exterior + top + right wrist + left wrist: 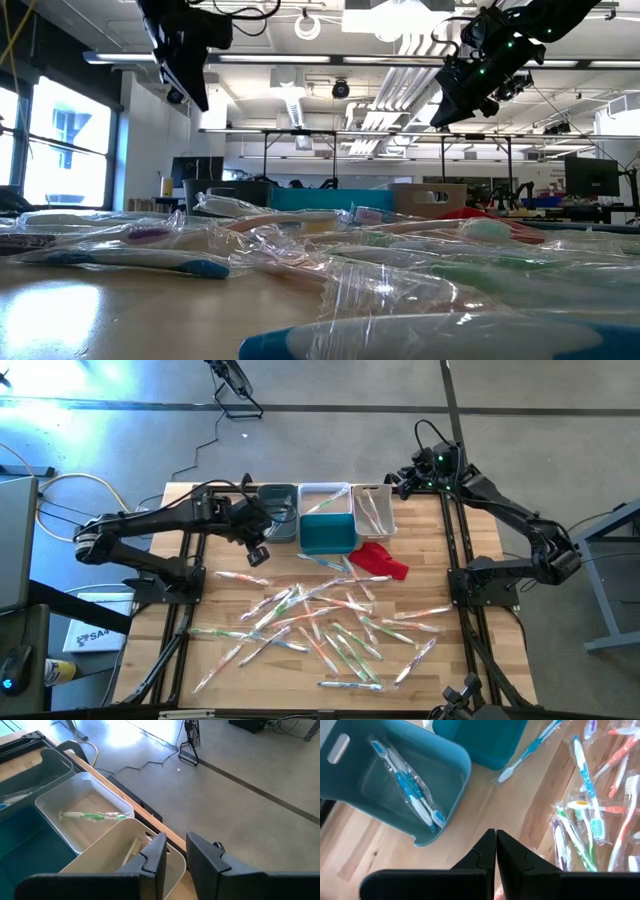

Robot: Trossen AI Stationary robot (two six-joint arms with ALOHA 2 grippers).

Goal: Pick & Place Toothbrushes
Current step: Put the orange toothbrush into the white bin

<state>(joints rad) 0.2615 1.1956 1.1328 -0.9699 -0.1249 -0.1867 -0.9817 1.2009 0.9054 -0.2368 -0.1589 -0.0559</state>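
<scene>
Both arms: matte black, jointed segments on black bases.
Left arm (150,525): pale band near its shoulder; black cable at the wrist.
Right arm (520,520): green indicator lights near the wrist; looped black cables.
Left fingers (485,855): black, angular, tapering to pointed tips.
Right fingers (155,852): black, flat, blocky plates.

from here i see grey concrete floor (330,445) around the wooden table (180,650), a black stand (232,382) at twelve o'clock, tall windows (55,140) at nine, bright ceiling lights (400,18) overhead.
</scene>
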